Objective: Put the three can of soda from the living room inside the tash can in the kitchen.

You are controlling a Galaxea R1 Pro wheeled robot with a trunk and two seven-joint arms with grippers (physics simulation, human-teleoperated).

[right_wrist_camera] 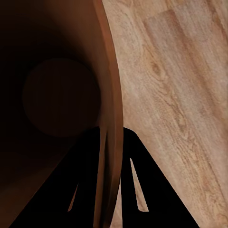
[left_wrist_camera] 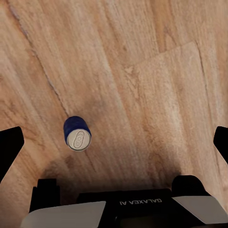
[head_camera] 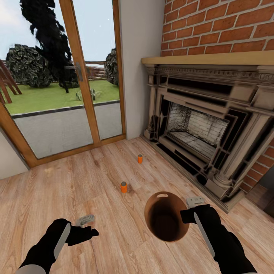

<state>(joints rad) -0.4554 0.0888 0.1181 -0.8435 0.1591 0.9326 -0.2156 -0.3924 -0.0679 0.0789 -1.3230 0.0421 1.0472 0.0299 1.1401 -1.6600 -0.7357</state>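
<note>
left gripper (head_camera: 86, 219) spread wide, right gripper (right_wrist_camera: 109, 156) clamped shut.

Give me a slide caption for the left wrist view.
Open left tool hovering above an upright blue soda can on the wood plank floor.

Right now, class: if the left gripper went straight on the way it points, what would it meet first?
Probably the light wood plank floor; the small blue soda can stands slightly off-centre between the open fingers, though depth is unclear.

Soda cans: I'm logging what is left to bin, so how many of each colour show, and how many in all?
Small orange upright soda cans: 2
Small blue upright soda can with grey top: 1
Total: 3
</note>
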